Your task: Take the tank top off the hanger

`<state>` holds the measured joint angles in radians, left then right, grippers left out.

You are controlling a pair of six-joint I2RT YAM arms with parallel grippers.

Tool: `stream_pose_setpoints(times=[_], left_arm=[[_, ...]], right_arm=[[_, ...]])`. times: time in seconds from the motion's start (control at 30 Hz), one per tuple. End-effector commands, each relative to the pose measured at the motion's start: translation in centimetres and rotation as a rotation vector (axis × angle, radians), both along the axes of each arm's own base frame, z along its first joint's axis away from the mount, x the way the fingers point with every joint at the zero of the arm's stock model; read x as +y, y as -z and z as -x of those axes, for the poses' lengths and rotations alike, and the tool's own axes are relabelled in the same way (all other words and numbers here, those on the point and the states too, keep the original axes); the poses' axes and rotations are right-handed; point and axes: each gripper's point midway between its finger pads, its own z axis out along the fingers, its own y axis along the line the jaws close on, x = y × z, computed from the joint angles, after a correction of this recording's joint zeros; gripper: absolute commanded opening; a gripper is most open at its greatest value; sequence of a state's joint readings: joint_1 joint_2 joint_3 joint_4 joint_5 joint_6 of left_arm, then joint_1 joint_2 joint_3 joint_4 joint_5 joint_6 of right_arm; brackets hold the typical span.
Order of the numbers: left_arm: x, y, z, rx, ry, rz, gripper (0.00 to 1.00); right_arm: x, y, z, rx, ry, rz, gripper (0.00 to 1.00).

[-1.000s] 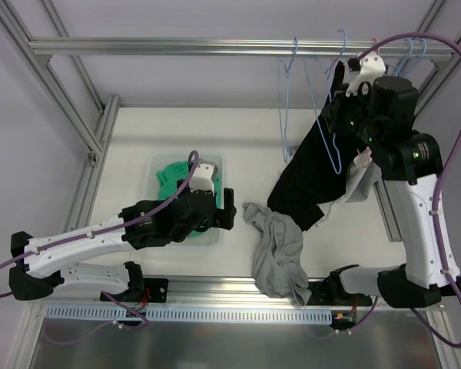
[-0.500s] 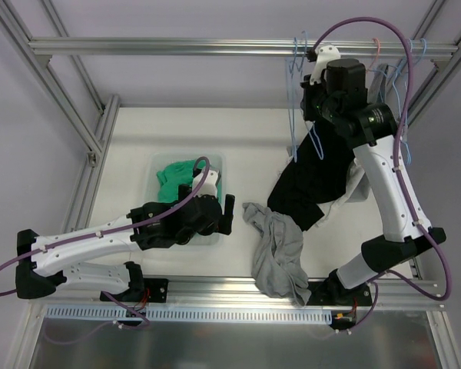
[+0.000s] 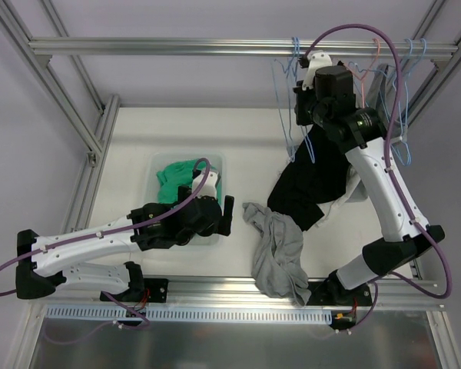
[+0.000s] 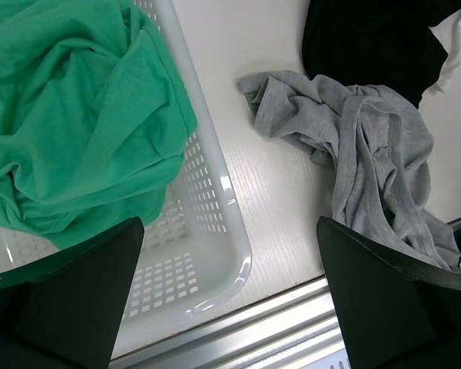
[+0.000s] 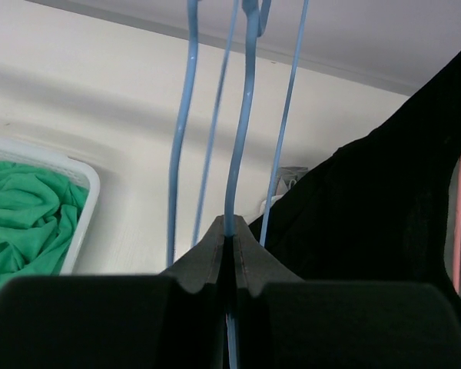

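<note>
A black tank top (image 3: pixel 311 181) hangs from a pink hanger (image 3: pixel 313 146) at the back right, and its lower part rests on the table. My right gripper (image 3: pixel 302 104) is raised close under the top rail and is shut on the blue hanger wire (image 5: pixel 242 115). In the right wrist view the black fabric (image 5: pixel 384 207) hangs just right of my right gripper (image 5: pixel 230 231). My left gripper (image 3: pixel 227 211) is open and empty, low over the right edge of the white basket. In the left wrist view my left gripper (image 4: pixel 230 307) has its jaws wide apart.
A white basket (image 3: pixel 215 240) holds a green garment (image 3: pixel 177 173); both show in the left wrist view, the basket (image 4: pixel 223 231) and the green garment (image 4: pixel 69 115). A grey garment (image 3: pixel 280 254) lies crumpled at the front, also in the left wrist view (image 4: pixel 369 154). Several hangers (image 3: pixel 403 69) hang on the rail (image 3: pixel 177 46).
My right arm has swung left and down, carrying the blue hanger. My left arm has shifted only slightly.
</note>
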<state>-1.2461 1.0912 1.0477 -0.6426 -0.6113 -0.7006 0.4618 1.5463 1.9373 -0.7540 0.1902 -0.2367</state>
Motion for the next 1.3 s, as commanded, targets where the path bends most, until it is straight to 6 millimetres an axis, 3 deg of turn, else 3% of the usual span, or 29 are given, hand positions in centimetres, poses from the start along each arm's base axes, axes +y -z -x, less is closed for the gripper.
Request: stream_pose_setpoints(times=[0.0,0.1,0.17,0.2,0.23,0.4,0.43,0.53,0.67,0.73,0.77,0.8,0.83,0.9,1.07,1.2,1.27], left_arm=[[0.5,-0.3,0.0,0.0,-0.017,0.015,0.99],[0.3,-0.4,0.1,0.005,-0.007,0.02,0.99],[-0.2,-0.6,0.2,0.01,0.01,0.014,0.99],[-0.4,-0.7,0.2,0.013,0.02,0.016,0.99],[-0.9,-1.3,0.2,0.008,0.034,0.022,0.99],[-3.8,-1.3,0.2,0.034,0.104,-0.003,0.99],[-4.9,-1.1,0.1,0.041,0.123,-0.02,0.99],[-8.3,-0.1,0.5,0.076,0.23,-0.053,0.99],[-13.7,2.0,2.7,0.111,0.416,-0.131,0.99],[-16.8,3.4,3.7,0.114,0.522,-0.186,0.99],[-17.8,4.0,4.3,0.121,0.564,-0.202,0.99],[-19.3,3.6,5.3,0.116,0.629,-0.195,0.99],[-20.1,5.8,5.4,0.14,0.642,-0.241,0.99],[-20.7,7.0,5.0,0.153,0.61,-0.261,0.99],[-20.1,12.4,3.8,0.216,0.51,-0.354,0.99],[-19.5,17.6,4.4,0.303,0.496,-0.434,0.99],[-19.1,19.1,4.9,0.345,0.482,-0.445,0.99]], right_arm=[[-0.2,-1.6,0.9,-0.042,0.008,-0.055,0.03],[-0.2,-1.7,1.5,-0.04,0.002,-0.078,0.36],[-0.6,-1.7,2.1,-0.04,0.003,-0.087,0.41],[-0.8,-1.9,2.6,-0.045,0.004,-0.096,0.6],[-1.4,-2.7,3.6,-0.066,0.007,-0.105,0.67],[-4.2,-4.9,7.6,-0.143,0.04,-0.115,0.73],[-5.3,-6.2,9.3,-0.187,0.045,-0.122,0.75],[-7.4,-6.0,11.9,-0.203,0.072,-0.098,0.99],[-9.7,-5.5,17.8,-0.225,0.042,-0.111,1.0],[-10.4,-5.0,19.5,-0.23,0.038,-0.116,0.99],[-11.2,-5.1,21.3,-0.256,0.039,-0.134,1.0],[-11.4,-4.3,21.9,-0.248,0.033,-0.136,0.99],[-11.6,-4.2,23.4,-0.263,0.012,-0.159,0.99],[-11.3,-3.4,24.4,-0.254,-0.021,-0.17,0.99],[-10.6,-2.2,26.7,-0.232,-0.118,-0.188,1.0],[-9.1,-1.8,28.1,-0.229,-0.225,-0.219,0.99],[-8.5,-1.7,28.6,-0.23,-0.271,-0.23,0.99]])
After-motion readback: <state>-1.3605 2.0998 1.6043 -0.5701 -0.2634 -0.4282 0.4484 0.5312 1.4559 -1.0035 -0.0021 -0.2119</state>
